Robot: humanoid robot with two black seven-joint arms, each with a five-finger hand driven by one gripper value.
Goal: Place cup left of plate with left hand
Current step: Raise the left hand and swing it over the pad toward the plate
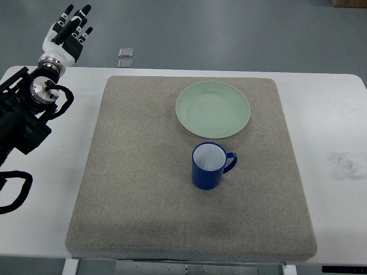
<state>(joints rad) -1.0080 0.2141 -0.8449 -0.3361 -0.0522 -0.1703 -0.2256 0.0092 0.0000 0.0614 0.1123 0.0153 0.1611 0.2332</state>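
A blue cup (pixel 209 165) with a white inside stands upright on the grey mat (pixel 137 189), its handle pointing right. Just behind it lies a pale green plate (pixel 213 109), a small gap between the two. My left hand (pixel 70 32) is raised at the far left corner of the table, well away from the cup, with its fingers straight and holding nothing. Its black arm comes in along the left edge. The right arm does not show.
The mat lies on a white table (pixel 332 114). Two small grey squares (pixel 126 56) sit on the floor beyond the table's far edge. A black cable loop (pixel 14 192) lies at the left edge.
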